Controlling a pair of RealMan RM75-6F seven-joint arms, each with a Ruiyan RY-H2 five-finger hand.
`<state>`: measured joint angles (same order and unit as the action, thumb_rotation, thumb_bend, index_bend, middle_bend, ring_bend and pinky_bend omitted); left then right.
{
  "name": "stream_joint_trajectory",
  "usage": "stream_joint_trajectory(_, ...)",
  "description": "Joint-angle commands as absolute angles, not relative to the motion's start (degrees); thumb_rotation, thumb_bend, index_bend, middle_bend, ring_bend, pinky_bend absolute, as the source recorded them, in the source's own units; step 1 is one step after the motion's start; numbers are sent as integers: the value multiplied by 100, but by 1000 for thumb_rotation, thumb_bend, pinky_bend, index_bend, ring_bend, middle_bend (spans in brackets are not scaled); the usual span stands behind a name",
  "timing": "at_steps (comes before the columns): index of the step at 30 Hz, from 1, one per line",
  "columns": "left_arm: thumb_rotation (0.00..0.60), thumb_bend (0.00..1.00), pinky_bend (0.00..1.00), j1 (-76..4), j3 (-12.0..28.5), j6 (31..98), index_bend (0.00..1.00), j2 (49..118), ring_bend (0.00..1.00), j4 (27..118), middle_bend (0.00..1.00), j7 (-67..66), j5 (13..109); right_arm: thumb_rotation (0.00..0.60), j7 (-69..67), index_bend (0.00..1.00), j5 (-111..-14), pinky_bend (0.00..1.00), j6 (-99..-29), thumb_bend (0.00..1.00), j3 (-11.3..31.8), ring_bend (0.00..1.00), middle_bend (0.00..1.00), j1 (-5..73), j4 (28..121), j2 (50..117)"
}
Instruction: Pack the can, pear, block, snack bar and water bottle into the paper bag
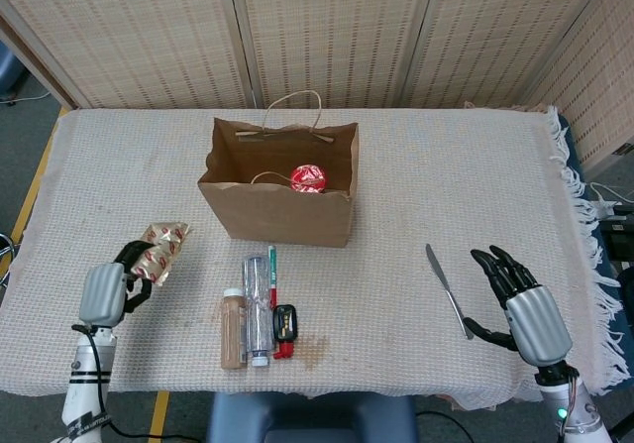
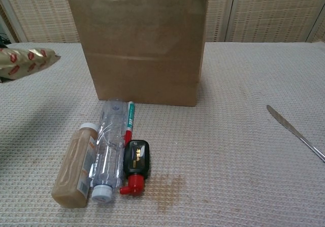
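the paper bag [image 1: 282,205] stands upright and open on the table cloth [image 1: 475,175], a bit left of the middle. down inside it i can see the red top of the can [image 1: 308,177], near the front wall on the right side. one string handle sticks up at the back and one has flopped inside. i can't tell what else is in the bag from here.

the left hand [image 1: 109,286] is up off the cloth at the left side, and its dark fingers are wrapped around the snack bar [image 1: 159,252], a shiny gold wrapper with red marks. in the chest view only the wrapper shows, at the left edge.

in front of the bag a few things lie side by side. the water bottle [image 1: 256,296] lies flat, clear, with its white cap toward the near edge. touching its left side is a brown drink bottle [image 1: 232,328], also lying down. on its right is a thin pen [image 1: 270,273], and a small black and red thing [image 1: 283,326] just beside the cap end.

the right hand [image 1: 520,302] is far over on the right, fingers spread wide, holding nothing. a knife [image 1: 448,289] lies on the cloth just beside it.
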<state>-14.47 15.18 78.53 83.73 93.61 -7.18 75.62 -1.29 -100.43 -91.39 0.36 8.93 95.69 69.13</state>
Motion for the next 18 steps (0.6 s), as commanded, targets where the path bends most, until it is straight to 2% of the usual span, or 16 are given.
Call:
stream_joint_trajectory(1,600,674,829,-1476,2399,8132,733,7986,724,10117,715,-199,6780,600,-138,0,-10050,227,-9126,37,35,59,128,895,9563,6916)
stream_joint_trajectory(4,600,675,828,-1530,3056,8053,733,7623,724,10771,716,139,6159,600,-141,0,-10070,227,-9113,36,35,59,128,899,9553,6926)
stream_joint_trajectory(8,600,674,825,-1778,3596,7821,732,7082,723,11343,716,-74,5734,600,-145,0,-10107,227,-9109,37,34,59,128,903,9535,6948)
stream_joint_trajectory(13,600,673,818,-2298,3721,7269,733,6598,723,11538,714,-753,5547,600,-169,0,-10126,227,-9091,37,30,59,128,908,9513,6957)
stream_joint_trajectory(18,600,676,818,-2930,3594,6618,732,6238,724,11606,713,-1367,5776,600,-195,0,-10023,227,-8966,37,45,59,128,939,9475,6983)
